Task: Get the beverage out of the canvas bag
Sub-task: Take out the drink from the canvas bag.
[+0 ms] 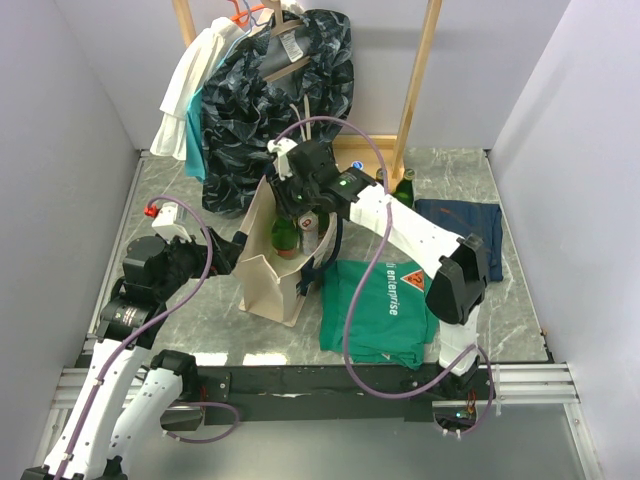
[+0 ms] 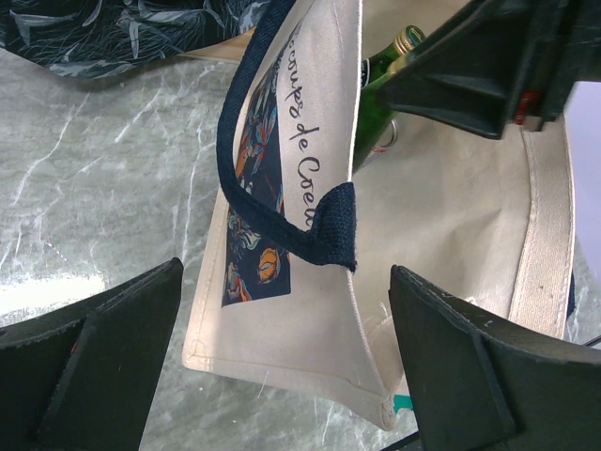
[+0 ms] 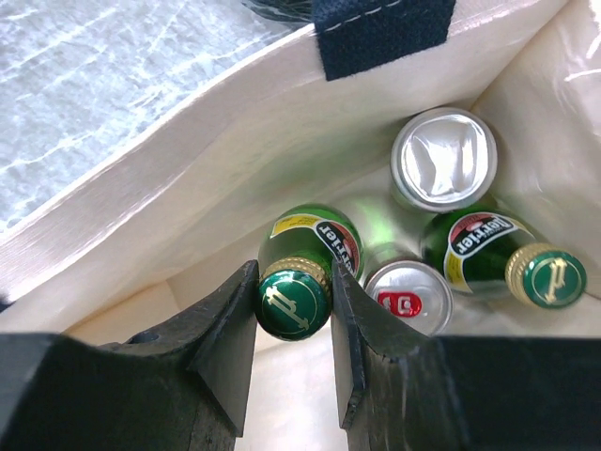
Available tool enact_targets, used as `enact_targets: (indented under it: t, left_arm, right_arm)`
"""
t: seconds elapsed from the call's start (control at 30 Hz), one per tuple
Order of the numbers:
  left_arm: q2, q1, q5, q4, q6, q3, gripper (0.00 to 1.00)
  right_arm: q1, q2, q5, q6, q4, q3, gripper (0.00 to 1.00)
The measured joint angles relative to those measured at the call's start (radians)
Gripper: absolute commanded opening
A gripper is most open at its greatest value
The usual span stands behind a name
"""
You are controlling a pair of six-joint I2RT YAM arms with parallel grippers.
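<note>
The cream canvas bag (image 1: 262, 285) with navy straps stands open at the table's middle left. Inside it I see two green glass bottles and two silver cans (image 3: 443, 158). My right gripper (image 3: 293, 282) reaches down into the bag and is shut on the gold-collared neck of the nearer green bottle (image 3: 310, 246), just under its green cap. The other bottle (image 3: 507, 254) stands free at the right. My left gripper (image 2: 286, 282) is open at the bag's near corner. The printed wall (image 2: 310, 319) lies between its fingers, which do not press on it.
A green t-shirt (image 1: 380, 305) lies right of the bag, with a folded navy cloth (image 1: 462, 225) beyond it. More green bottles (image 1: 405, 187) stand behind the right arm. A dark patterned garment (image 1: 275, 100) and a white one (image 1: 190, 90) hang from a wooden rack (image 1: 420, 80) at the back.
</note>
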Motion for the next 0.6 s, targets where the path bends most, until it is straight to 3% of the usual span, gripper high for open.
enact_targets:
  t: [0.6]
  left_arm:
    - [0.0,0.0,0.0,0.0,0.0,0.0,0.96]
  right_arm:
    - [0.018,-0.085,-0.046,-0.005,-0.036,0.003,0.0]
